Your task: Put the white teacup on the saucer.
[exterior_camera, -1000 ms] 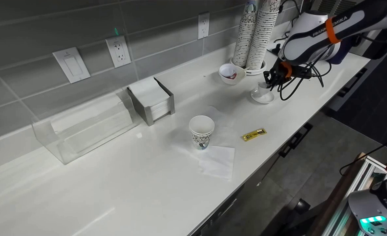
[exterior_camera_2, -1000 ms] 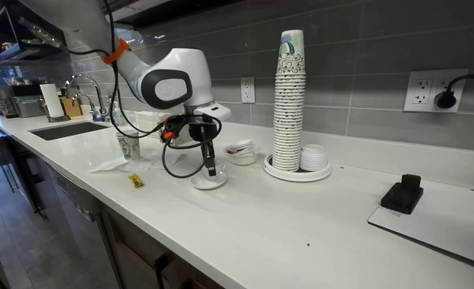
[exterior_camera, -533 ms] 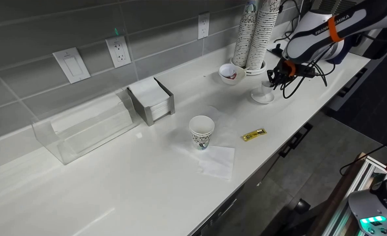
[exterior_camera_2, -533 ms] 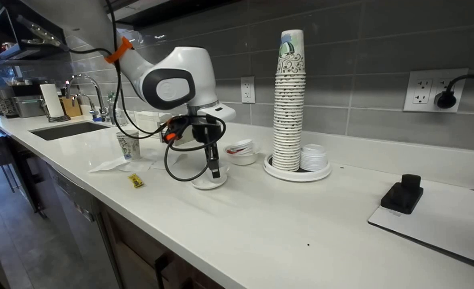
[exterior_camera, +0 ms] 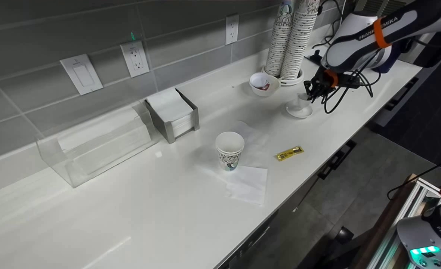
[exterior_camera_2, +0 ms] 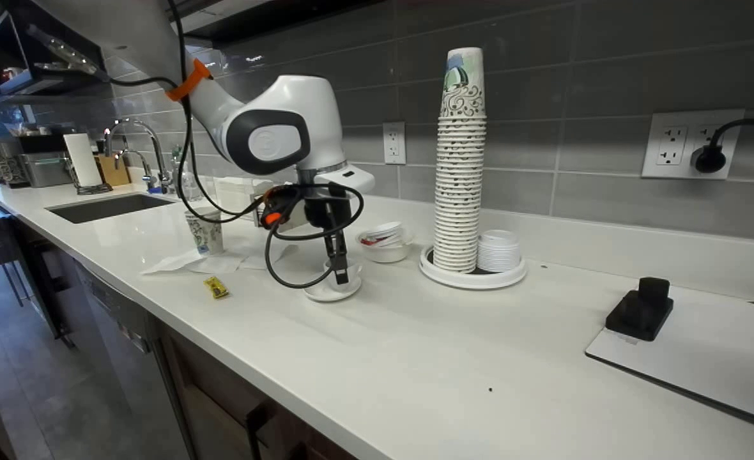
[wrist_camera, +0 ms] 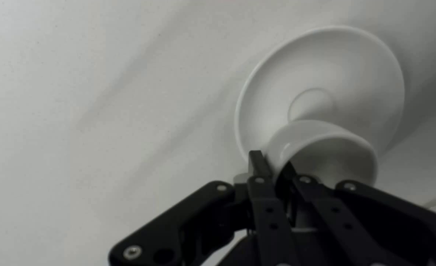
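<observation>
Above the counter (exterior_camera: pixel 149 220), the pincer (wrist_camera: pixel 273 170) has the white teacup (wrist_camera: pixel 329 157) clamped over the saucer (wrist_camera: pixel 325 62): grasp done, seating and release seemingly left!

Wrist view's dim and soft, faint diagonal shadows on the surface (wrist_camera: pixel 55 177). Both exterior views are brighter.

Teacup (wrist_camera: pixel 327 153) over the saucer (wrist_camera: pixel 336 62), contact unclear — gripper (wrist_camera: pixel 273 165) astride the cup's rim.
In an exterior view, left to right: a bin (exterior_camera: pixel 114 157), a napkin holder (exterior_camera: pixel 160 122), a paper cup (exterior_camera: pixel 230 150), a bowl (exterior_camera: pixel 264 92), then the saucer. A napkin (exterior_camera: pixel 247 185) lies just before the paper cup; a packet (exterior_camera: pixel 289 153) lies to that cup's right, before the saucer. Behind bowl and saucer — stacked cups (exterior_camera: pixel 299 43) on a tray (exterior_camera: pixel 289 82).
</observation>
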Controlling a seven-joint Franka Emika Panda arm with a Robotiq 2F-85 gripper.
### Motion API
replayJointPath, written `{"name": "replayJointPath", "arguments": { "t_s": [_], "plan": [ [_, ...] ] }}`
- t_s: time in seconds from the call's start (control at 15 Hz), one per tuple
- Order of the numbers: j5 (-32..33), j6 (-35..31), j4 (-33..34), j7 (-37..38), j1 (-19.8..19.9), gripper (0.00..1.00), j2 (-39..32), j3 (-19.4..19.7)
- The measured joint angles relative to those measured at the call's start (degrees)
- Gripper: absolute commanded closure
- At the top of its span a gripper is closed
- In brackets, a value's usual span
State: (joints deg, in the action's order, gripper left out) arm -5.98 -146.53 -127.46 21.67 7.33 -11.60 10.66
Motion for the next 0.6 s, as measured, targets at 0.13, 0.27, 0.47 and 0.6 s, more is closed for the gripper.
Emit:
{"name": "replayJointPath", "arguments": {
  "t_s": [0.13, 0.27, 0.47, 0.6],
  "plan": [
    [0.0, 0.5, 0.0, -0.8, 0.0, 0.98, 0.0, -0.2],
    [0.0, 0.6, 0.0, -1.4, 0.0, 0.98, 0.0, -0.3],
    [0.0, 0.6, 0.0, -2.0, 0.0, 0.98, 0.0, -0.5],
    [0.0, 0.7, 0.0, -2.4, -0.1, 0.98, 0.0, -0.9]
  ]
}}
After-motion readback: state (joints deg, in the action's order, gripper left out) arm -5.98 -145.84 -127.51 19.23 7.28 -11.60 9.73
